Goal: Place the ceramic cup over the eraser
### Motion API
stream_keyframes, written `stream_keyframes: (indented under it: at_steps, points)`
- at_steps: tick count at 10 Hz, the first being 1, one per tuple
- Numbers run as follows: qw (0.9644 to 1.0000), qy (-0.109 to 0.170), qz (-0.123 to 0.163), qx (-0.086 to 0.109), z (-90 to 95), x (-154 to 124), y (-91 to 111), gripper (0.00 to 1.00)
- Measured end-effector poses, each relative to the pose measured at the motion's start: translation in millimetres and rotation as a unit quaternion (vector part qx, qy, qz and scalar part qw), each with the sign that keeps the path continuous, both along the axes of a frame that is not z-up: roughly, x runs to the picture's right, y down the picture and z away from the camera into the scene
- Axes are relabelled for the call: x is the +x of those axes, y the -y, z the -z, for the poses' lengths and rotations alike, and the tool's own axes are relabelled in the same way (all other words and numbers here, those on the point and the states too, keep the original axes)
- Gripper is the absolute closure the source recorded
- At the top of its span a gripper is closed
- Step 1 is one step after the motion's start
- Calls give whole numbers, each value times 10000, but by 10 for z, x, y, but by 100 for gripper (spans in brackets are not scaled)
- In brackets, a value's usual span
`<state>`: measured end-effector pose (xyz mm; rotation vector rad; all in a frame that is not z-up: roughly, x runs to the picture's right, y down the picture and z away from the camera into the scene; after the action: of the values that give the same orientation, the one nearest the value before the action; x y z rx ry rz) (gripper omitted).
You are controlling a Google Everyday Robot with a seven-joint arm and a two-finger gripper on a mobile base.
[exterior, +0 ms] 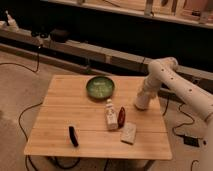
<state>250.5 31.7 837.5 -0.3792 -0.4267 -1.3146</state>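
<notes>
Black eraser (73, 136) lies front-to-back at front-left; gripper (142, 103) low over table's (60, 100) right side, grip unclear.

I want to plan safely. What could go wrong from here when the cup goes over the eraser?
1. The pincer, with what seems the cup, is low at the table's right edge; the eraser lies far at the front left. The bottle figure, red-brown object and pale block stand between and could be knocked.
2. The eraser is near the front edge; an off-centre cup could push it off.
</notes>
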Motion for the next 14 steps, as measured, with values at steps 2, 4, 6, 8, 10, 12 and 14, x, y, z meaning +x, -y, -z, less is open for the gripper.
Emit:
stream_keyframes:
  at_steps: [2,4,6,8,10,12,14]
  points:
    - [9989,135,225,389,411,-223,487,95]
    - [9955,436,366,759,752,-591,924,95]
    - [9863,1222,485,998,1171,-1296,1295,95]
    - [9702,2247,554,722,1539,-1944,1262,95]
    - [9377,3358,894,75,1947,-2436,887,95]
    - [9057,4028,1249,-444,2202,-2619,537,95]
    - [8993,4140,1305,-527,2248,-2640,482,95]
